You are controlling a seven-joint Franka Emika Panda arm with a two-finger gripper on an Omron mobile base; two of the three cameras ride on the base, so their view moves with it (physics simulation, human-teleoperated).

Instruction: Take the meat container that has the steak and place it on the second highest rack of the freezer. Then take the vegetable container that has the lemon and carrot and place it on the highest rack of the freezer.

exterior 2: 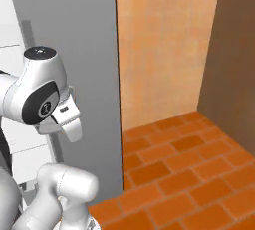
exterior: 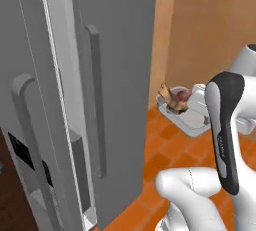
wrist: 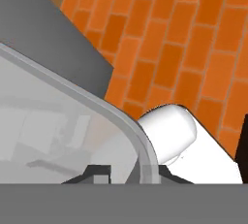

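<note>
The meat container (exterior: 189, 118) is a shallow pale tray hanging in the air over the brick floor, to the right of the freezer (exterior: 117, 50). The reddish-brown steak (exterior: 179, 97) lies at its far end. My gripper (exterior: 200, 95) holds the tray's near rim and is partly hidden behind my own arm. In the hand view the clear rim of the container (wrist: 128, 121) runs down between the two fingertips of the gripper (wrist: 128, 172), which is shut on it. The freezer (exterior 2: 74, 25) stands grey, with a strip of white interior (exterior 2: 10, 35) at its left. The vegetable container is out of view.
A long vertical bar handle (exterior: 95, 100) runs down the freezer's door, a second handle (exterior: 27, 135) nearer left. An orange brick floor (exterior 2: 189, 174) lies to the right, bounded by a tan wall (exterior 2: 159, 50) and a brown side panel (exterior 2: 234, 64).
</note>
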